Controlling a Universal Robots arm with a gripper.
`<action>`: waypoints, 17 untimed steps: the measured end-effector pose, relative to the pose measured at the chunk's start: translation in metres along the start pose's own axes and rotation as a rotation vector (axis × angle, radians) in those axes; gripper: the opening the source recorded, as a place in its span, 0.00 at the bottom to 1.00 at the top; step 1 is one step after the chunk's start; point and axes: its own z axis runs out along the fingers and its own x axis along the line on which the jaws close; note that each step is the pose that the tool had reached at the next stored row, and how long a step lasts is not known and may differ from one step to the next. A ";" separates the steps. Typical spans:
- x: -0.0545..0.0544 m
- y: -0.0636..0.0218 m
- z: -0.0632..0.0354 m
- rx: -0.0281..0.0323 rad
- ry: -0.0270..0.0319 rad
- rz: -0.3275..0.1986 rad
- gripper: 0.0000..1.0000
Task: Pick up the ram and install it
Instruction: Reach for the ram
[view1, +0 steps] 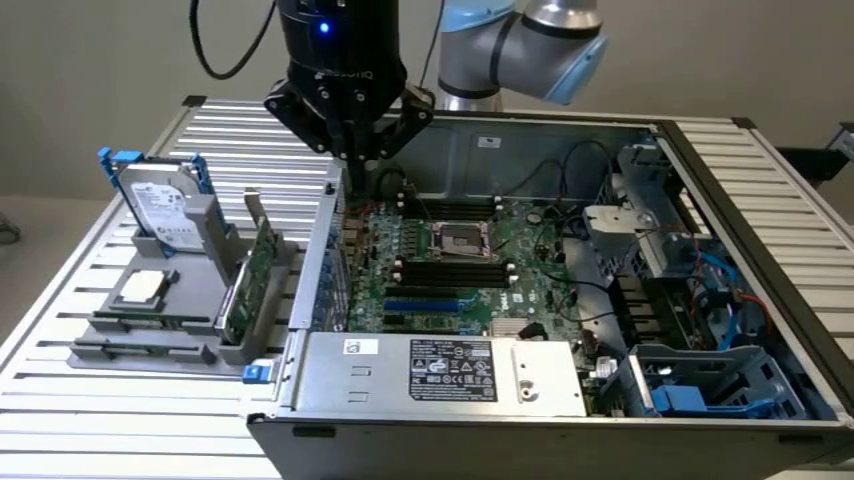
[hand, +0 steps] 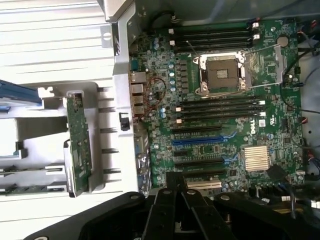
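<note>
Exterior view: the gripper (view1: 363, 150) is hanging closed and empty over the open computer case (view1: 534, 150), with the ram (view1: 154, 317) lying well apart from it in the gray holder (view1: 134, 352). Wrist view: the closed fingers (hand: 165, 210) are hovering over the motherboard (hand: 280, 135), with the ram (hand: 32, 189) sitting beyond the expansion card (hand: 77, 145).

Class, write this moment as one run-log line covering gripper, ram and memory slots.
gripper: shut, above open case | ram: lying in gray holder, not held | memory slots: empty
</note>
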 end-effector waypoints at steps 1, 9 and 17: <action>0.004 -0.0003 0.0002 0.0001 0.0010 0.000 0.11; 0.041 -0.0020 0.0038 0.0015 0.0160 0.001 0.11; 0.077 -0.0044 0.0082 0.0025 0.0247 0.001 0.11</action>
